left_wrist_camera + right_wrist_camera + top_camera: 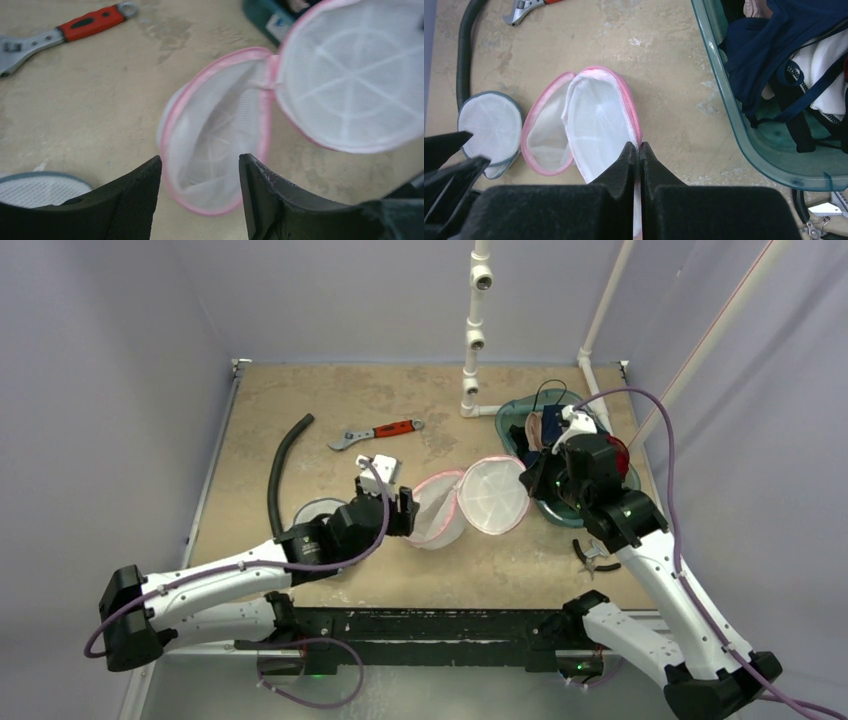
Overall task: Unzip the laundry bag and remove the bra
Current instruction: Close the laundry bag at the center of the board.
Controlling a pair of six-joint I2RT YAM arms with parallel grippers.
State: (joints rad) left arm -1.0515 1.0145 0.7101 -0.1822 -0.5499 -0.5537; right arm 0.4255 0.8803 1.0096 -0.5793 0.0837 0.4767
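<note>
**laundrynoob:** since the laundry bag [468, 502] is already unzipped on the table [300, 390], where exactly is it, and what are the claws doing?

**yam_watcher:** it's roughly mid-table, a bit closer to the near edge than the far one, splayed open like a clam. two round white mesh halves with pink trim, joined at one spot. the left half lies low and the right half is tipped up.

the left claw [200, 165] is spread fairly wide right at the left half's rim and isn't closed on anything. from its wrist view the rim sits in line with the gap, but i can't tell if a finger touches it.

the right claw [639, 147] is pinched tight. the pink rim of the right half runs straight into its fingertips, so it looks clamped on the bag's edge.

**laundrynoob:** and the bra?

**yam_watcher:** honestly can't pick it out. the teal tub [731, 120] by the right edge, toward the far right corner, holds a heap of clothes. there's a navy garment [774, 35] with thin straps, plus something white and something beige. i can't tell which piece is the bra.

**laundrynoob:** other stuff lying around?

**yam_watcher:** a red-handled adjustable wrench [378, 432] sits toward the far edge, left of centre. a black hose [280, 475] curves along the left side. a grey-rimmed mesh pouch [491, 122] is just left of the bag, and pliers [595, 558] lie near the near right corner, just beside the tub.
</note>
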